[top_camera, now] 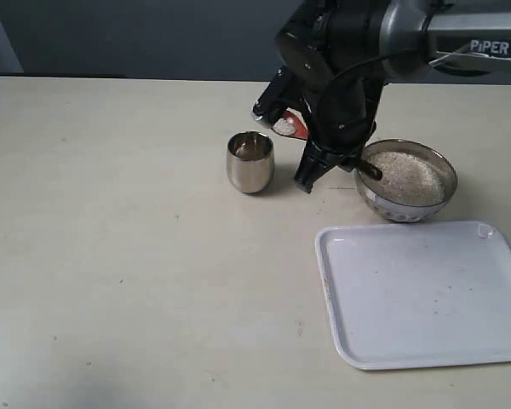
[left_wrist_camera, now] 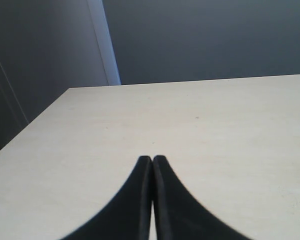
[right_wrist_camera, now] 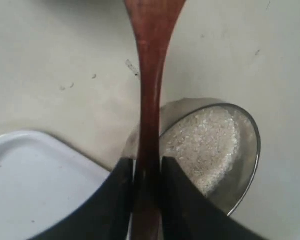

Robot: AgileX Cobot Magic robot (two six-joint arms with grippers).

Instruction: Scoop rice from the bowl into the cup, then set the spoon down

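The steel bowl holds a heap of white rice at the right of the table. The small steel cup stands upright to its left. My right gripper is shut on the handle of the wooden spoon, held in the air between cup and bowl. A little rice lies on the spoon's scoop, just right of and above the cup's rim. In the right wrist view the spoon handle runs between the fingers, with the bowl and rice below. The left gripper is shut, empty, over bare table.
A white tray lies in front of the bowl, close to its near side; its corner shows as the tray in the right wrist view. The table's far edge and a dark wall show in the left wrist view.
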